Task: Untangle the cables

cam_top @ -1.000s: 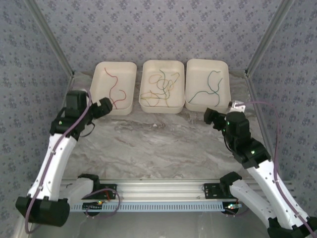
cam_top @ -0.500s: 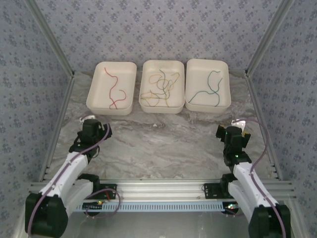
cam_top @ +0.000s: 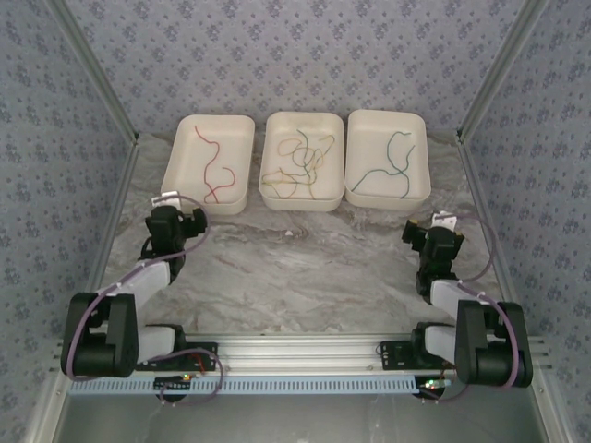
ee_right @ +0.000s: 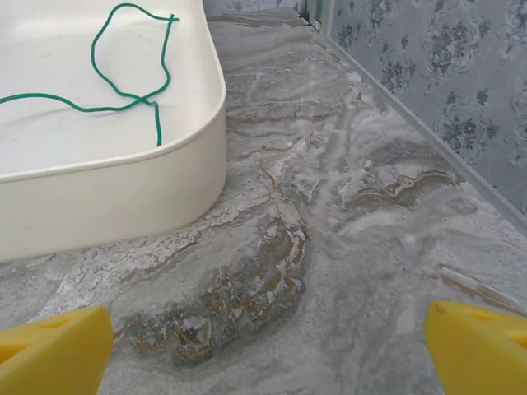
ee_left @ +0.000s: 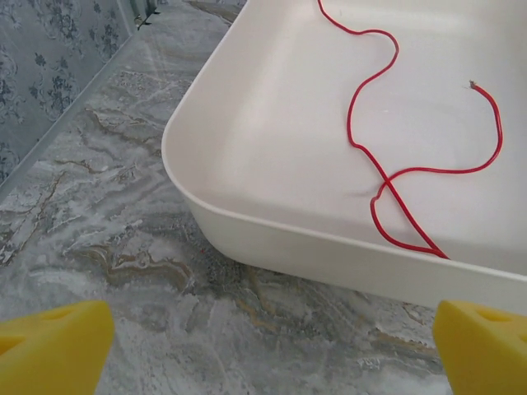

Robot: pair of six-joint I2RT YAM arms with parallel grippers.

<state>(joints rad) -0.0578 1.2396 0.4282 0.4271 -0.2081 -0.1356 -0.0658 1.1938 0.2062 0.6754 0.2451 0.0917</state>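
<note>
Overhead view first. I've got three white trays in a row along the far edge of the desk (cam_top: 305,268). The left tray (cam_top: 175,189) has a single red cable (cam_top: 214,166), thin as string, running in loose waves down the tray. The middle tray (cam_top: 300,205) is the messy one: yellow-olive cables (cam_top: 297,166) loop over each other in a heap, and I can't tell from here how many strands there are. The right tray (cam_top: 388,205) has two green cables (cam_top: 392,166), bent into a few easy curves. The left hand (cam_top: 189,221) sits low near the desk's left edge, just in front of the left tray. The right hand (cam_top: 416,235) is near the right edge, in front of the right tray. Both arms are folded back.

Now the left wrist. The left hand is spread wide and holding nothing, its yellow pads (ee_left: 49,346) at the two bottom corners over bare marbled desk. Ahead is the near left corner of the left tray. The red cable crosses itself once and makes a small loop against the near wall. One cut end lies free.

Right wrist. The right hand is also wide and empty, pads (ee_right: 482,346) low at the corners. The right tray's near right corner is at the upper left. The green cables inside cross each other, flat on the floor of the tray.
</note>
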